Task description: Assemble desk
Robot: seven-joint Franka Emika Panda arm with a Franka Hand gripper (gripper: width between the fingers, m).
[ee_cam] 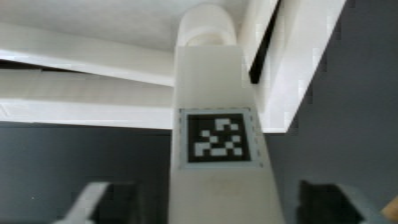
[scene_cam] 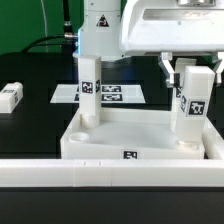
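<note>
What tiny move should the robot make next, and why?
Probably lift the end effector away from the leg at the exterior view's right. That leg stands upright in a corner socket of the desk panel, and the fingers sit either side of it with gaps showing, so nothing grips it any more.

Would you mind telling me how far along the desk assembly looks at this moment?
Done: two legs stand upright at the panel's back corners, one on the exterior view's left and one on its right. In hand: a third leg stands at the corner on the exterior view's right, with the gripper open around it; whether it is fully seated is unclear. Left: the fourth leg lies loose on the table.
</note>
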